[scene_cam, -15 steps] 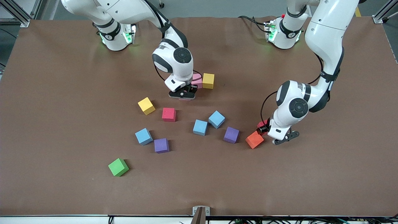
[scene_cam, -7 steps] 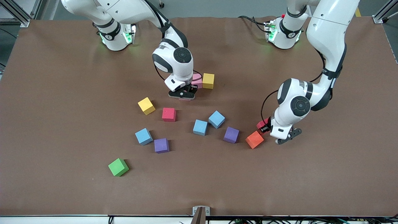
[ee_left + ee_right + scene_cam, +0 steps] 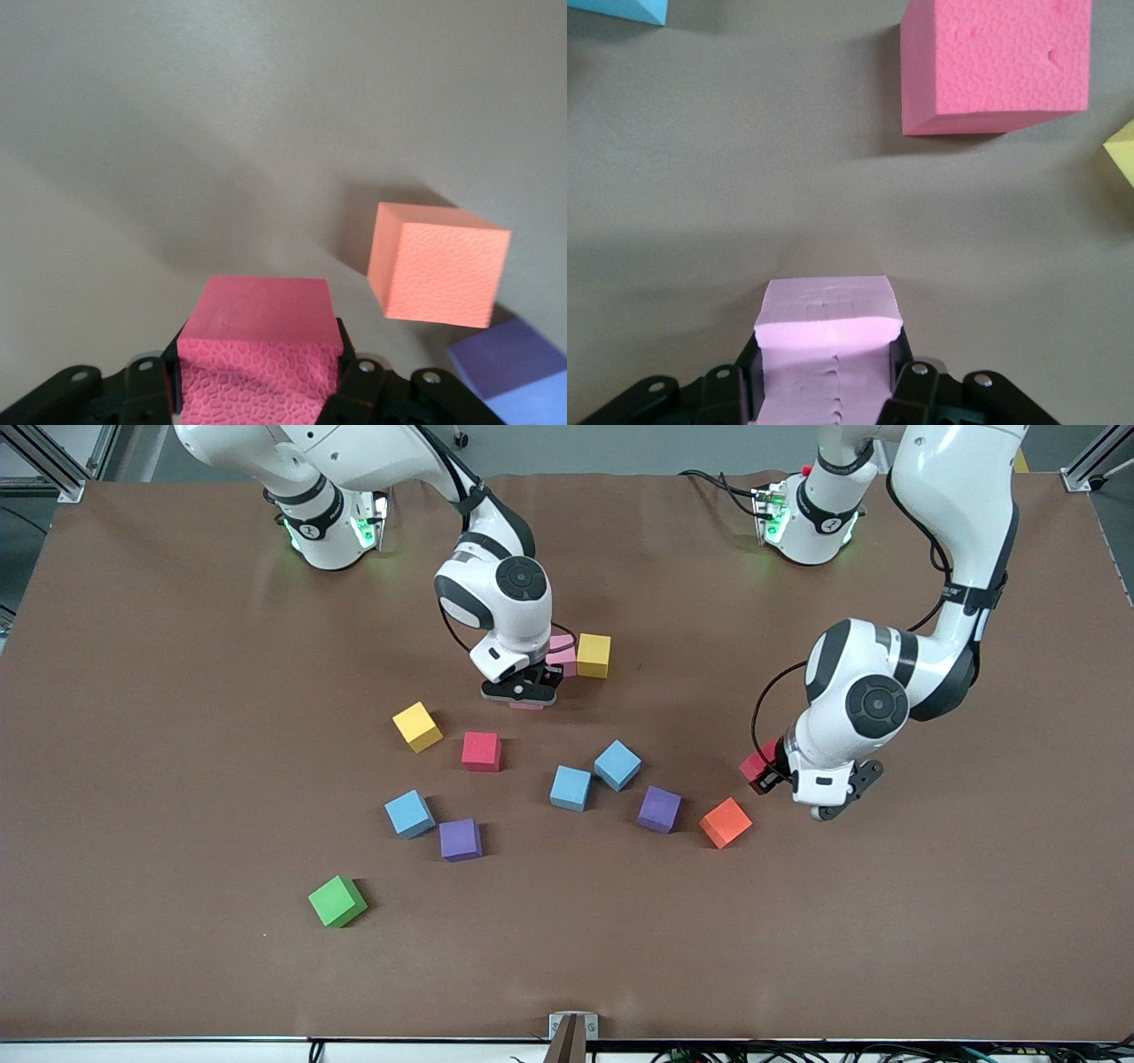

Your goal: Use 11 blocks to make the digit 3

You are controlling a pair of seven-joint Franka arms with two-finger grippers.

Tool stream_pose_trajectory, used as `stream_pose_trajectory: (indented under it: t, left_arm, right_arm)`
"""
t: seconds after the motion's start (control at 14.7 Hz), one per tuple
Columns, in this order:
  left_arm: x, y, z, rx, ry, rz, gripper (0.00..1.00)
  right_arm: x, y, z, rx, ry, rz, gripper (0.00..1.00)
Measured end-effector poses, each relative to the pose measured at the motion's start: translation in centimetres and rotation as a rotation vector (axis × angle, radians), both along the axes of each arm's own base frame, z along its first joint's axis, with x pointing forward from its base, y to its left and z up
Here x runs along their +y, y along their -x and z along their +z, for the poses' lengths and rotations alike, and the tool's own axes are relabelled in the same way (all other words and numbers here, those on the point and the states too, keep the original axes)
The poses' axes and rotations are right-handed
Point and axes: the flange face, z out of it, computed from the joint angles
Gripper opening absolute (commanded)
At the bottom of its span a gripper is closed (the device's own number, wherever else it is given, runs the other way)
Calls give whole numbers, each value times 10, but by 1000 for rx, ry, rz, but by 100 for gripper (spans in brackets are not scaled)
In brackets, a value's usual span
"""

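My left gripper (image 3: pixel 769 772) (image 3: pixel 257 385) is shut on a red block (image 3: pixel 756 768) (image 3: pixel 255 341) and holds it in the air above the table, a little way up from the orange cube (image 3: pixel 726 822) (image 3: pixel 438 266). My right gripper (image 3: pixel 529 693) (image 3: pixel 827 385) is shut on a pink block (image 3: pixel 530 705) (image 3: pixel 827 341), held low beside a pink block (image 3: pixel 562 657) and a yellow block (image 3: pixel 594 655) that touch each other. Loose on the table lie a yellow block (image 3: pixel 416 726), a red block (image 3: pixel 481 751) (image 3: pixel 992 66), and blue blocks (image 3: pixel 570 788) (image 3: pixel 617 765) (image 3: pixel 409 814).
Two purple cubes (image 3: pixel 659 809) (image 3: pixel 460 839) lie among the loose blocks. The green cube (image 3: pixel 337 901) sits alone, nearest the front camera. The brown table mat (image 3: pixel 930 921) is bare toward the left arm's end.
The left gripper shut on the red block next to the orange cube and raised it off the table. The right gripper with its pink block has barely moved.
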Motion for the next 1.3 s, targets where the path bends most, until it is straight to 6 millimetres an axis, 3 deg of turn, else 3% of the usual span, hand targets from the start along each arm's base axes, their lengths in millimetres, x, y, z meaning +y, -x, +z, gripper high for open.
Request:
stream_pose_trajectory:
  t: [0.55, 0.89, 1.3]
  left_arm:
    - [-44, 7, 24, -32, 18, 303, 34]
    - [-73, 9, 17, -78, -9, 533, 34]
    - [-77, 4, 14, -93, -17, 617, 34]
  right_arm:
    - [3, 4, 0, -3, 1, -11, 0]
    - [5, 6, 0, -4, 2, -7, 0]
    - [5, 7, 0, -4, 2, -7, 2]
